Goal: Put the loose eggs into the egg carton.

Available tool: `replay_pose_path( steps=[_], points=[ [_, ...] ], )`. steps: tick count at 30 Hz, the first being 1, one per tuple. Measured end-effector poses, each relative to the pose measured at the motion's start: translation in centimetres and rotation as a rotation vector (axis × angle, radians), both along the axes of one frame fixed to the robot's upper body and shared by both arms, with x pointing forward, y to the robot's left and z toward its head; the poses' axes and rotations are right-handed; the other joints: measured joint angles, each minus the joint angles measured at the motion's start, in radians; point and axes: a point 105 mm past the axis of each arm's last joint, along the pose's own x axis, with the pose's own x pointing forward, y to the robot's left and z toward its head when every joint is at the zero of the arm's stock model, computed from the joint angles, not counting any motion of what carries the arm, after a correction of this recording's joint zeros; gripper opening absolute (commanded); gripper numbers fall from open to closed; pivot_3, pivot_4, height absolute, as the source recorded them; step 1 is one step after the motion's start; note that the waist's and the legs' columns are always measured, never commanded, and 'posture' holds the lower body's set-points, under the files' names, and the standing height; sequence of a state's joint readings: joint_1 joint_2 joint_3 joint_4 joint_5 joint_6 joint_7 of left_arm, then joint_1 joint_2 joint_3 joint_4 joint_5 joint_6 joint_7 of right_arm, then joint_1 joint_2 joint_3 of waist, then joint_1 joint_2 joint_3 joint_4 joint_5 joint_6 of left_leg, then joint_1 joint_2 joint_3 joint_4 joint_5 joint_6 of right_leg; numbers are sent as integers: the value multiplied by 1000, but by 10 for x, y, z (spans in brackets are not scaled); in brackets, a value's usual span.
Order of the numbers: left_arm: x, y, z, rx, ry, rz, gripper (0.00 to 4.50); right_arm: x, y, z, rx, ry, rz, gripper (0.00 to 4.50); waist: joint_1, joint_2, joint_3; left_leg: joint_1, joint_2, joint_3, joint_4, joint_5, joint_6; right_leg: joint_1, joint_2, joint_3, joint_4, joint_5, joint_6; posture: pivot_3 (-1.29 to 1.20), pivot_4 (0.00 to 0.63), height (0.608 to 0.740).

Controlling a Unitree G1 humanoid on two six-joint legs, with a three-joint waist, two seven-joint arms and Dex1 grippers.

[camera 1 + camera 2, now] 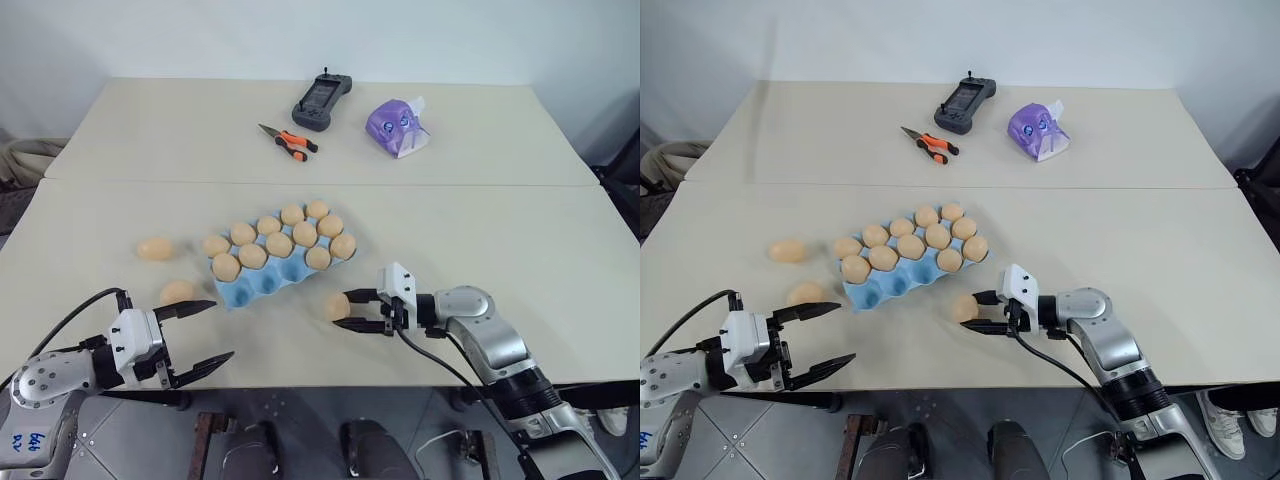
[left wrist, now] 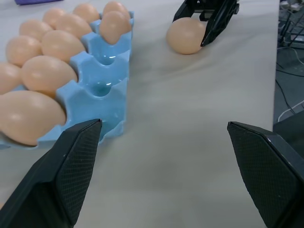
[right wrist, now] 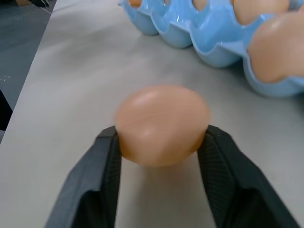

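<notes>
I've got my right gripper (image 1: 352, 311) pinched on one loose egg (image 1: 337, 306) at centre frame, just below the egg carton (image 1: 262, 286). Twelve cups filled; two eggs (image 1: 156, 248) wait at left. Left gripper (image 1: 205, 331) gapes empty.

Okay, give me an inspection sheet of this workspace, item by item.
Surface: two pale tables pushed together, one seam running across.
Job's things: light blue egg carton, back two rows filled, three front row cups empty; one loose egg in front of the carton, two more to its left.
Clutter: black handheld controller, orange-handled pliers, purple pouch on the far table.
Grippers: left gripper open, holding nothing; right gripper shut on the egg in front of the carton.
Cables: black cable along the right arm, another at the left arm.
Surroundings: white wall behind.
</notes>
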State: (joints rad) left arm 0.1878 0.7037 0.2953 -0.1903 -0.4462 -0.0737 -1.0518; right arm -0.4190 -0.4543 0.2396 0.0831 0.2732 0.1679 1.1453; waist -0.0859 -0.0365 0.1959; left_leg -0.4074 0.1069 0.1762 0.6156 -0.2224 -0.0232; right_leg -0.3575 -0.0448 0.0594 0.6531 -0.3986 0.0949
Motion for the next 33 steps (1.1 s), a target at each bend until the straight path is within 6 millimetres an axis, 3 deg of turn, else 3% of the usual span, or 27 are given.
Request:
replay_pose_path(
  steps=[5, 12, 16, 23, 25, 28, 31, 33],
  points=[
    [2, 0, -1, -26, -4, 39, 4500, -2, 4, 9, 54, 14, 9, 1955, -2, 0, 0, 0, 0, 0, 0, 0, 0, 0, 0, 0, 0, 0, 0, 0, 150, 740],
    [-1, 4, -5, -79, -3, 146, 4500, 20, 36, 64, 164, -110, -20, 1955, -16, 0, 0, 1, 1, 0, 0, 1, -1, -1, 1, 0, 2, 0, 0, 0, 150, 740],
    [-4, 8, -9, -95, 4, 190, 4500, 35, 53, 65, 164, -100, -62, 1955, -21, 0, 0, 0, 1, 0, 0, 1, -1, -1, 0, 0, 2, 0, -1, 0, 150, 740],
    [-6, 6, -6, -113, -18, 223, 4500, 44, 61, 50, 105, -86, -71, 4230, -25, 0, 0, 0, 0, 0, 0, 1, -1, -1, 0, 0, 2, 0, 0, 0, 150, 740],
    [-6, 6, -6, -124, -23, 240, 4500, 44, 64, 50, 111, -86, -67, 4462, -28, 0, 0, 0, 0, 0, 0, 1, -1, -1, 1, 0, 2, 0, 0, 0, 150, 740],
    [-4, 5, 0, -175, -52, 286, 4500, 41, 59, 52, 117, -92, -52, 4462, -26, 0, 0, -1, 1, 0, 0, 1, -1, -2, 1, 0, 2, 0, -1, 0, 150, 740],
    [-4, 14, 5, -196, -82, 355, 4500, 31, 34, 50, 130, -93, -40, 4462, -18, -1, -1, -1, 0, -1, 0, 0, -1, 0, 0, -1, 0, 0, 0, 0, 150, 740],
    [-8, 22, 6, -191, -90, 403, 4500, 25, 8, 44, 147, -97, -65, 4462, -13, -1, -1, -1, 0, 0, 0, -1, 1, 0, 0, 0, -2, 0, 0, 0, 150, 740]
  ],
)
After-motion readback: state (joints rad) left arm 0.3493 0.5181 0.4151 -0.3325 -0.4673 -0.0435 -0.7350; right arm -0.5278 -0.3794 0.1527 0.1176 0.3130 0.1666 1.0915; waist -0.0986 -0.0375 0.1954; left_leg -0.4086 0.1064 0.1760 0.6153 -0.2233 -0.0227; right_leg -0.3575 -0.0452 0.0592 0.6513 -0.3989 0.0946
